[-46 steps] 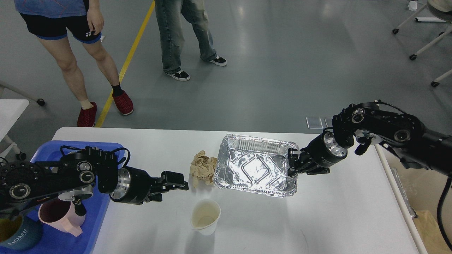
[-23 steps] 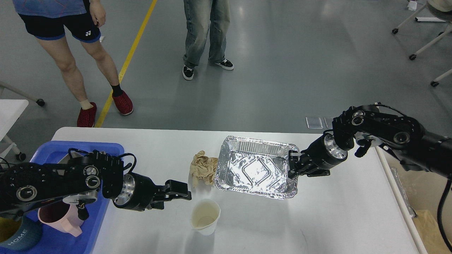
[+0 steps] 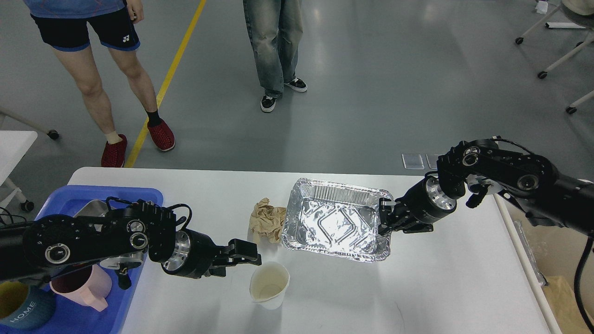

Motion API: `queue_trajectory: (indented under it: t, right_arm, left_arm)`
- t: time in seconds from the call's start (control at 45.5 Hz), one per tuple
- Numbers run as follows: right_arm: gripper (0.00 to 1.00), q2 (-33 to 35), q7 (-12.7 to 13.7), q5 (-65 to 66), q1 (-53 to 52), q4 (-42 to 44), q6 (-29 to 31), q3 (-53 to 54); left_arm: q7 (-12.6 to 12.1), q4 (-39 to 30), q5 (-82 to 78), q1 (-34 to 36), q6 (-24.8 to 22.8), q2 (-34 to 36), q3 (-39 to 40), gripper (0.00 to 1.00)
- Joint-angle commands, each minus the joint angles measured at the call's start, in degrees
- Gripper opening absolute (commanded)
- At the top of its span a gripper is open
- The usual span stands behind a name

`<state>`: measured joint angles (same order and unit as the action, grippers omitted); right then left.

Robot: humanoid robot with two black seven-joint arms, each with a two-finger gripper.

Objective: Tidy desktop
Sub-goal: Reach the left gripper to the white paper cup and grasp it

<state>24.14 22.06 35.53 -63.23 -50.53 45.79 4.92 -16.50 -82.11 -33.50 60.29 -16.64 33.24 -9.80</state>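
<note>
I hold a silver foil tray [image 3: 334,222] up above the white desktop, which holds a crumpled brown paper [image 3: 267,220] at the tray's left side, and an empty paper cup [image 3: 270,284] standing upright in front of them. My left gripper [image 3: 248,255] is empty with its fingers slightly apart, just left of the cup's rim and a little above it. My right gripper [image 3: 384,215] is shut on the right rim of the foil tray.
A blue plastic tray [image 3: 139,195] at the table's left edge holds a pink mug [image 3: 86,287], a dark mug marked HOME [image 3: 23,308] and a metal item, partly behind my left arm. Two people [image 3: 274,51] stand beyond the far edge. A cream bin [image 3: 568,297] sits low right.
My left gripper has moved right and toward the cup. My right gripper and the foil tray shifted very slightly toward me. The person in jeans stepped to the right.
</note>
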Motion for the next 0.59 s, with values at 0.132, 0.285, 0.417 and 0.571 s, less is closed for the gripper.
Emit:
queue_trajectory:
  t: [0.132, 0.285, 0.417, 0.571]
  right_arm:
    - [0.0, 0.21, 0.0, -0.02, 0.21, -0.01, -0.09, 0.0]
    - [0.0, 0.3, -0.08, 0.07, 0.21, -0.01, -0.09, 0.0]
    - [0.0, 0.3, 0.0, 0.07, 0.39, -0.01, -0.09, 0.0]
    - [0.0, 0.21, -0.08, -0.02, 0.48, -0.01, -0.09, 0.0]
  left_arm:
    - [-0.11, 2.4, -0.08, -1.4, 1.35, -2.57, -0.04, 0.95]
    - [-0.2, 2.31, -0.08, -1.49, 1.35, -2.48, -0.04, 0.95]
    - [-0.29, 2.13, -0.08, -1.49, 1.26, -2.39, -0.04, 0.95]
    - [-0.29, 2.13, -0.08, -1.58, 1.17, -2.92, -0.48, 0.95]
